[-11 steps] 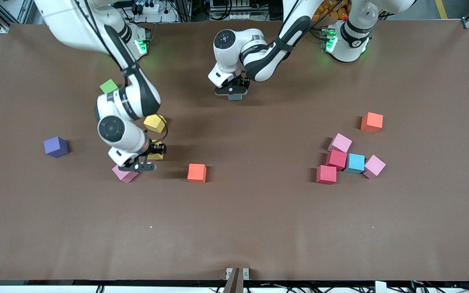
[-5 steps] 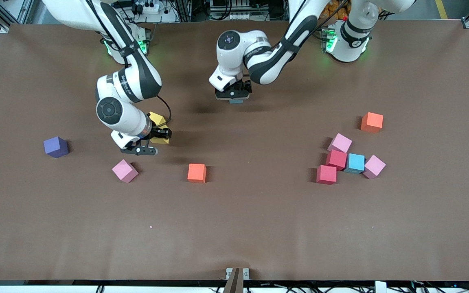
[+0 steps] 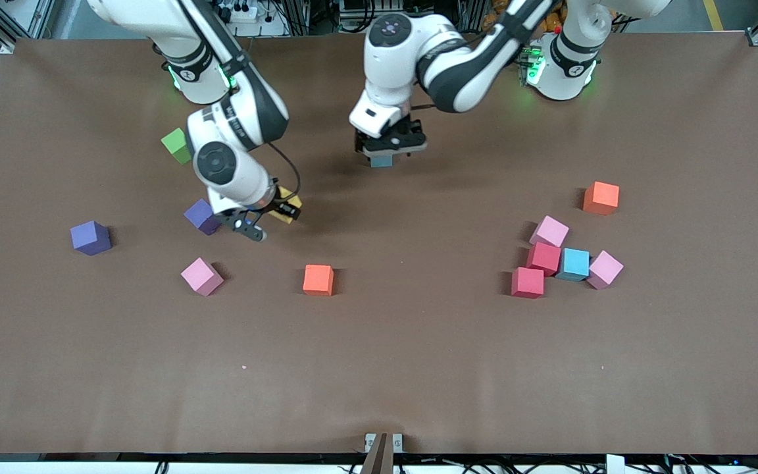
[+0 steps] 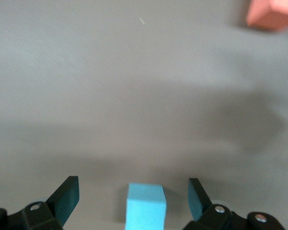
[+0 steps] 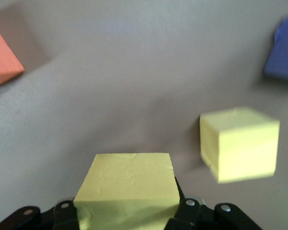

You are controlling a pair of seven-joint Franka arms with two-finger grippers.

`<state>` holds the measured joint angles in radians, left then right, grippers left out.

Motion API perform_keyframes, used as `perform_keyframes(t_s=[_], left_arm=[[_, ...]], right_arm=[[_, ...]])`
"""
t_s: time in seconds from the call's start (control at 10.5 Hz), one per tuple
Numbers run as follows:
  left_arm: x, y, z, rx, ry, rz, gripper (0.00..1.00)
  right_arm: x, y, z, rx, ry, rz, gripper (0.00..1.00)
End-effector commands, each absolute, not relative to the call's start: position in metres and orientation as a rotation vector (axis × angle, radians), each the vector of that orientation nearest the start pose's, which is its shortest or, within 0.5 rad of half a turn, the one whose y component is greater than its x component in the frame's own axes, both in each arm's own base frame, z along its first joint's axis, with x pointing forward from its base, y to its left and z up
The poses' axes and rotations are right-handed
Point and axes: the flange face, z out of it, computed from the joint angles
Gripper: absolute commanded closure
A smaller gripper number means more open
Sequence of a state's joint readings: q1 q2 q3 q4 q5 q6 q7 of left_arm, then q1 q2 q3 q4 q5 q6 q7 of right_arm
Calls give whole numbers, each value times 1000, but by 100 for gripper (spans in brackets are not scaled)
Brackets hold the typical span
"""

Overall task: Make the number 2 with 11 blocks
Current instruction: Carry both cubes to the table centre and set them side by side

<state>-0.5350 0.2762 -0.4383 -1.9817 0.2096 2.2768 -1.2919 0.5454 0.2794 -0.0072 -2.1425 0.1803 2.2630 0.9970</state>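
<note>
Two grippers, front view: the right gripper (image 3: 272, 212) is clamped on a yellow block (image 3: 285, 201), above the table toward the right arm's end; the left gripper (image 3: 385, 151) is over a blue block (image 3: 381, 161) near the table's middle
Loose blocks, front view: a purple block (image 3: 202, 216) lies just beside the right gripper, an outer purple block (image 3: 91, 237) well apart from it; a pink block (image 3: 201, 276) and an orange block (image 3: 318, 280) lie nearer the camera; a lime-green cube (image 3: 177, 145) lies near the right arm's base
Cluster, front view: toward the left arm's end, two pink cubes (image 3: 550, 232), two red cubes (image 3: 528, 282) and a light blue cube (image 3: 575, 264) lie bunched together, an orange cube (image 3: 601, 197) a little apart; no digit is formed yet
Left wrist view: the fingers (image 4: 67, 197) are spread, the blue block between them with a gap on each side
Right wrist view: the yellow block fills the closed jaws; a second yellow block (image 5: 240, 143) lies on the table just beside it
</note>
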Motion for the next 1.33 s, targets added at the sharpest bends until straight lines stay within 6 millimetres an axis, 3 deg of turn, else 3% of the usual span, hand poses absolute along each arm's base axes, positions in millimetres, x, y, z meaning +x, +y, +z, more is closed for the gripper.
perform_keyframes(t_s=[0.0, 0.19, 0.38, 0.57, 0.67, 0.86, 0.95, 1.24], left_arm=[[419, -435, 343, -3115, -489, -51, 0], [476, -382, 330, -3098, -396, -62, 0], [511, -344, 326, -3092, -197, -76, 0], [552, -311, 327, -3089, 28, -100, 0], [571, -306, 323, -3089, 88, -111, 0], [588, -297, 303, -3077, 80, -93, 0], [600, -276, 297, -3063, 39, -100, 0], [615, -248, 290, -3125, 35, -50, 0]], right_arm=[[445, 289, 253, -2949, 1148, 339, 69], [422, 307, 247, -2807, 1385, 312, 69], [398, 327, 237, -2696, 1593, 268, 69], [373, 344, 229, -2620, 1757, 261, 69], [358, 359, 228, -2569, 1831, 247, 69], [339, 384, 230, -2412, 1984, 214, 69], [330, 394, 232, -2366, 2034, 213, 69], [321, 395, 225, -2332, 2101, 211, 69]])
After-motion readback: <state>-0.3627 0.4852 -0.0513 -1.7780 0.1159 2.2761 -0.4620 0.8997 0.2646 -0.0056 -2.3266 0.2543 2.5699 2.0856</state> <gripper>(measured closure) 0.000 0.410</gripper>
